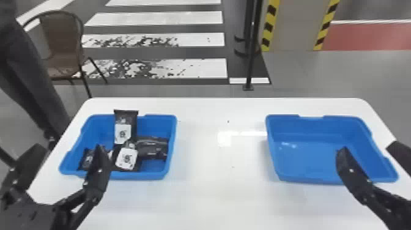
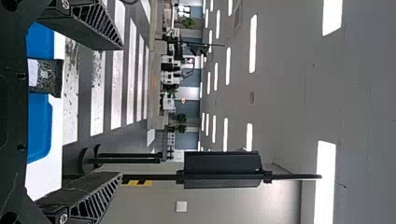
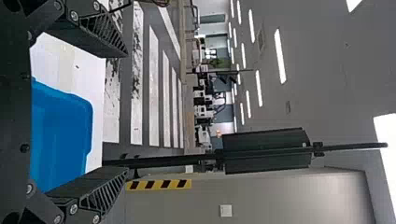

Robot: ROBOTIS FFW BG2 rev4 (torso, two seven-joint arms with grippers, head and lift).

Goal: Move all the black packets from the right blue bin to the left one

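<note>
Inside left bin (image 1: 137, 175), one black packet (image 1: 126, 117) lengthwise toward far rim (image 1: 159, 115); all jaws released.

A white table (image 1: 227, 195) carries a left blue bin (image 1: 172, 143) and a right blue bin (image 1: 321, 177).

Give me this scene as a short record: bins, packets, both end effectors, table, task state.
Left bin: blue, holds the black packets
Packet count: at least four, one sticking up past the far rim
Right bin: blue, looks empty
Left end effector: open, nothing held
Right end effector: open, nothing held
Table: white, under both bins
Task state: looks complete
</note>
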